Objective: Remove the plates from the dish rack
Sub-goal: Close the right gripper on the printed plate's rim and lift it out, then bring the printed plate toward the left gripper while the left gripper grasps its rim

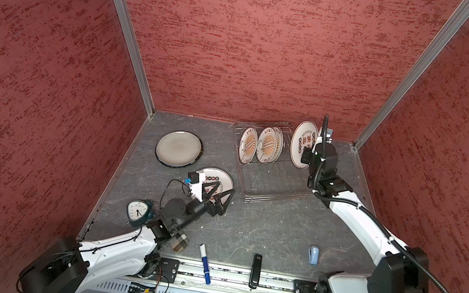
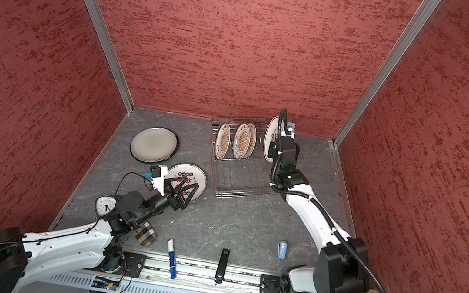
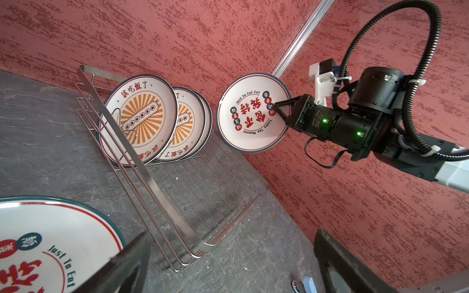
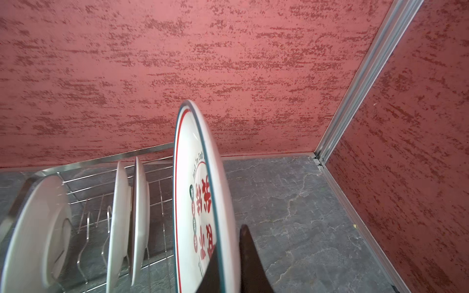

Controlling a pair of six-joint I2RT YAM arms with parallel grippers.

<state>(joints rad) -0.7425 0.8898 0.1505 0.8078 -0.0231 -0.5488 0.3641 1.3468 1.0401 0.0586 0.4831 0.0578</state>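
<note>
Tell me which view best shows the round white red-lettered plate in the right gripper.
Left wrist view: the round white red-lettered plate faces it, whole. Both top views: small, partly hidden. Right wrist view: nearly edge-on.

Red mottled walls [image 1: 258, 46] close in at 9, 12 and 3 o'clock, joined by aluminium corner posts [image 1: 124, 28]. The grey marbled tabletop [image 1: 262, 222] is evenly lit, with a metal rail [image 1: 238, 277] at 6 o'clock.
</note>
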